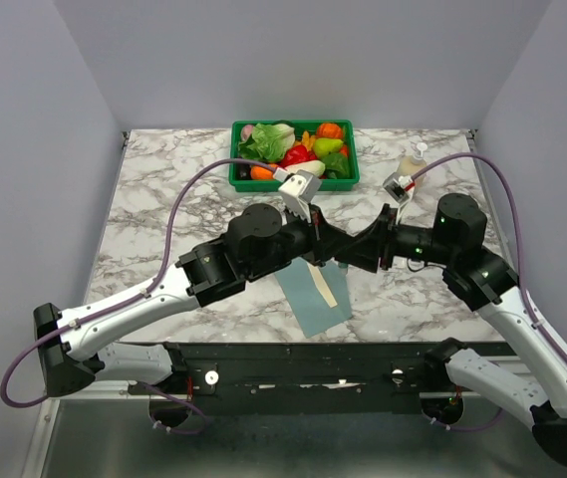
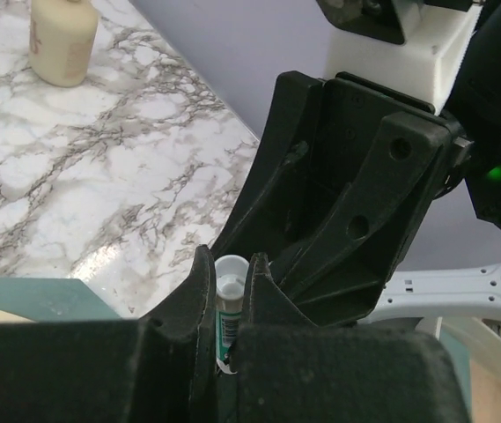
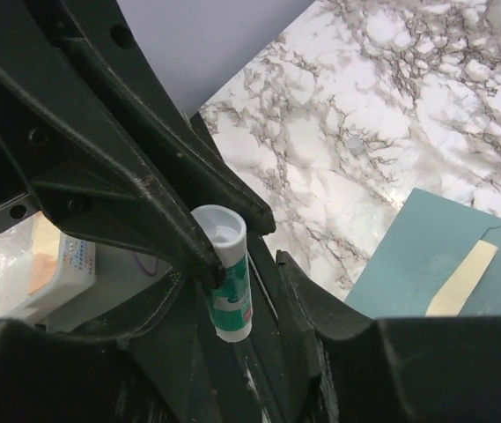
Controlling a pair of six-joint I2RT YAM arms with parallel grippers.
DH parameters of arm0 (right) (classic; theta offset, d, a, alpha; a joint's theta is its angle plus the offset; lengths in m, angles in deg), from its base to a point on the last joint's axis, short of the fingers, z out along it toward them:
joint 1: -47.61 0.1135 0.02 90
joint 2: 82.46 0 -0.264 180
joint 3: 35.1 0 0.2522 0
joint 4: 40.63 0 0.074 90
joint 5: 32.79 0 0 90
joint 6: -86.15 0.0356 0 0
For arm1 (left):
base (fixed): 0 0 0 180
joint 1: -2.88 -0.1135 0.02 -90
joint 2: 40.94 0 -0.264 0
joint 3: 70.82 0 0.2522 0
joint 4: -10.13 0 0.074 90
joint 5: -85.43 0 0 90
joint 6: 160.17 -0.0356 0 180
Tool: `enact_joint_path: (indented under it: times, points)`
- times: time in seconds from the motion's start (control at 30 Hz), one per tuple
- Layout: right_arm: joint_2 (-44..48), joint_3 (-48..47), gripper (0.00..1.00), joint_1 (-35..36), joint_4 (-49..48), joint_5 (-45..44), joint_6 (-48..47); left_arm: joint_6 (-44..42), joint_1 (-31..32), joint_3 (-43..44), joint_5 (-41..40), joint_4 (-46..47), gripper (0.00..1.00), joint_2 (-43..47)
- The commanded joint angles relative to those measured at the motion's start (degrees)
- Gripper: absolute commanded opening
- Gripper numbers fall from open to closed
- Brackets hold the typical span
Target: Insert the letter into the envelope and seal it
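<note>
1. Envelope [image 1: 308,304] flat on the marble table [image 1: 163,199], near centre; long axis far-to-near, near end skewed right.
2. Letter [image 1: 327,289] shows as one cream strip lengthwise down its middle.
3. Both wrists hang over its far end and hide it.
4. Left gripper [image 2: 229,264] pinches one glue stick [image 3: 230,282], upright; right gripper [image 3: 237,300] jaws parted beside it, gap showing.
5. Far edge: one green bin [image 1: 238,179] of toy vegetables, one cream bottle [image 1: 413,164].
</note>
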Motion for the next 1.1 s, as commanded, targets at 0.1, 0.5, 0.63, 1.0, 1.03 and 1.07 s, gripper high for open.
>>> enact_joint_path:
  times: [0.1,0.5,0.63,1.0,1.03,1.07]
  points:
    - [-2.1,-2.7,0.47,0.4,1.2,3.0,-0.1,-8.0,0.5,6.6,2.6,-5.5,0.0,-0.7]
    - [-2.2,-2.8,0.38,0.4,1.3,4.9,-0.1,-11.2,0.5,10.5,5.2,-8.4,0.0,-4.0]
    - [-1.7,-2.4,0.36,0.4,1.0,4.7,0.1,-10.9,0.5,10.5,6.5,-8.3,0.0,-4.9]
    - [-1.9,-1.6,0.28,0.4,0.8,5.5,0.1,-14.1,0.5,13.5,8.3,-11.8,0.0,-6.4]
    - [-1.8,-1.7,0.23,0.4,0.7,5.6,0.1,-14.2,0.5,13.6,8.7,-12.1,0.0,-6.6]
    - [-1.8,-1.7,0.19,0.4,0.8,5.5,0.1,-14.4,0.5,13.8,8.8,-12.4,0.0,-6.7]
